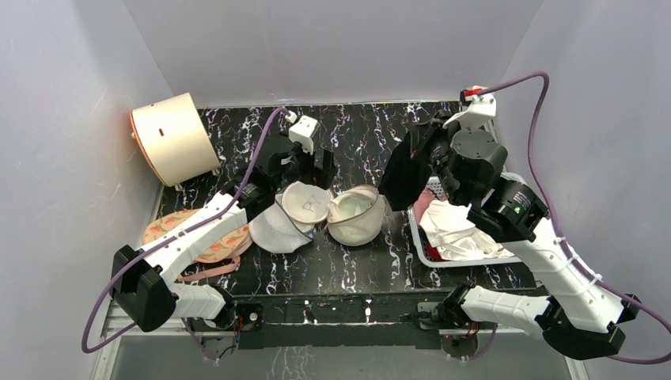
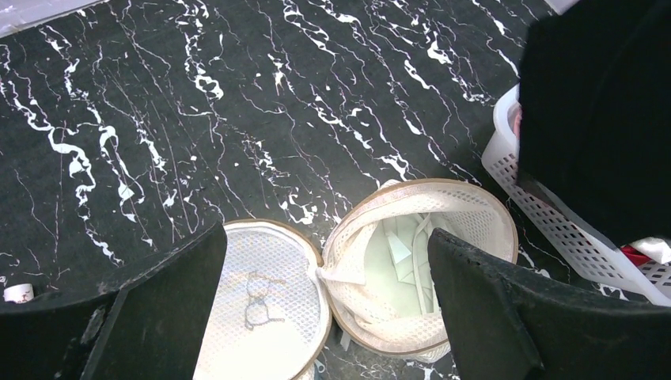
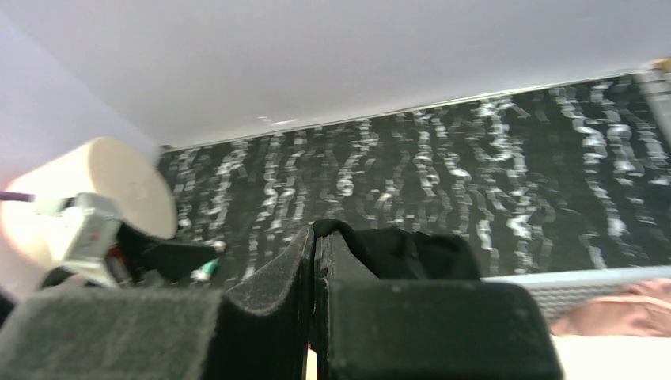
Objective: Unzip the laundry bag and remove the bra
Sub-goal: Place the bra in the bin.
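Note:
The laundry bag lies unzipped mid-table, its round lid (image 1: 307,202) with the line drawing folded open beside its mesh body (image 1: 356,215). In the left wrist view the lid (image 2: 265,301) and the body (image 2: 467,214) show below, with pale lining and white strips inside. My left gripper (image 1: 305,168) (image 2: 326,234) hangs open just above the bag, touching nothing. My right gripper (image 1: 425,136) (image 3: 313,237) is shut on the bra, which shows as black fabric (image 3: 411,252). The bra (image 1: 403,176) (image 2: 601,111) hangs to the right of the bag, by the basket's left edge.
A white basket (image 1: 418,241) (image 2: 546,222) of clothes stands on the right under my right arm. A white mesh dome bag (image 1: 273,231) and a peach bag (image 1: 198,241) lie on the left. A cream drum (image 1: 170,138) (image 3: 103,182) sits at the back left corner.

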Robot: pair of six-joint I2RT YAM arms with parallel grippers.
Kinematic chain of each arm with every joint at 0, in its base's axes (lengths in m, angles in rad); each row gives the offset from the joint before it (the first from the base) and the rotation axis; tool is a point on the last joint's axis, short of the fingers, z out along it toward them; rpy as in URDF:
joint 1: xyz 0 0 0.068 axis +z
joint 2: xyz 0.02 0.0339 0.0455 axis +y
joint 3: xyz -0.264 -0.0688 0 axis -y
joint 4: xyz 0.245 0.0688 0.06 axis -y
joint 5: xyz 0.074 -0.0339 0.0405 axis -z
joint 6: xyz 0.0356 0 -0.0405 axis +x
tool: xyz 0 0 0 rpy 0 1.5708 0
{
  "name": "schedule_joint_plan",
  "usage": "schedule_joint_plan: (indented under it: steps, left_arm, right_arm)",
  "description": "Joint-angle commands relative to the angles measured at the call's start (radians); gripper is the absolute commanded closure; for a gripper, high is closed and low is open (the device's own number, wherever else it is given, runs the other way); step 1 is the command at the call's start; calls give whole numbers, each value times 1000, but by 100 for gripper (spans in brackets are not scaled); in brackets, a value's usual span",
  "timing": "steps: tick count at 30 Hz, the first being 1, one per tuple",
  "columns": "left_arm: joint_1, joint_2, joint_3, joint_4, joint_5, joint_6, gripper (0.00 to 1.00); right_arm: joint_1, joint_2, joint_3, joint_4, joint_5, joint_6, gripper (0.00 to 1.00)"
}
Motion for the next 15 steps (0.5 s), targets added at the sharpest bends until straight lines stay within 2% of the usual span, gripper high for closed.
schedule_joint_plan:
  steps: [1, 4, 10, 15]
  left_arm:
    - [6, 1, 15, 10, 14, 11, 2]
    - [5, 1, 16, 9, 15, 11, 2]
    - [5, 2, 19, 5, 20, 5, 2]
    - [5, 4, 22, 1, 25, 1, 2]
  right_arm:
    - [-3, -32, 8, -80, 234, -82, 100]
    - [-3, -61, -13, -131, 378, -151, 100]
    - [-3, -139, -63, -191, 568, -269, 100]
    - [-3, -204, -162, -208, 531, -214, 100]
